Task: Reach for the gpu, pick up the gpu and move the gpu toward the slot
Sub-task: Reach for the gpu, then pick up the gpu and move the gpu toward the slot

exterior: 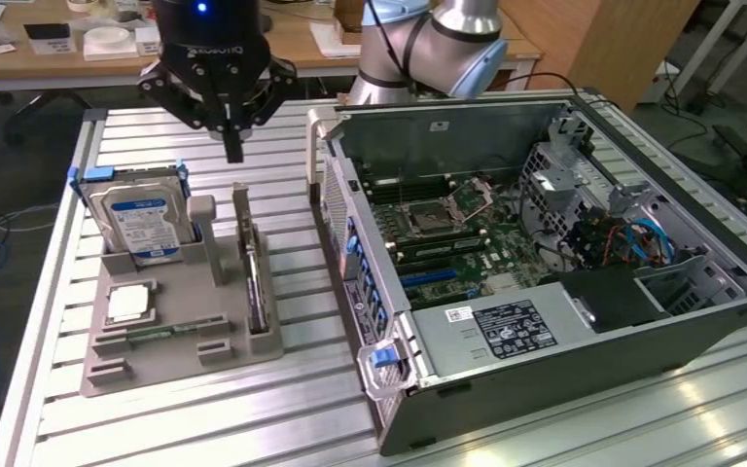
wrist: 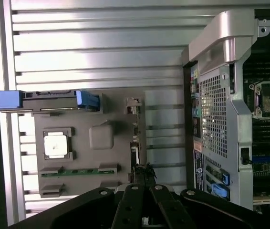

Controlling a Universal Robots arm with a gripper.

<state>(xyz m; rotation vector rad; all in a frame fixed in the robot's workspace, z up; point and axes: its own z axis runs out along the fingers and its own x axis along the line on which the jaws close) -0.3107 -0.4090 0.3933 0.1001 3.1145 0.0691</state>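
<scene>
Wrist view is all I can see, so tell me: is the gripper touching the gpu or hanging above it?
Observer: In the exterior view the gripper is shut, holds nothing, and hangs above the far end of the gpu, with a gap between them.
Operator: How does the card sit?
Observer: It stands on edge in the grey holder, along the side nearest the computer case.
Operator: And the hard drive?
Observer: The hard drive stands upright at the holder's far end, and its blue label faces the exterior camera.
</scene>
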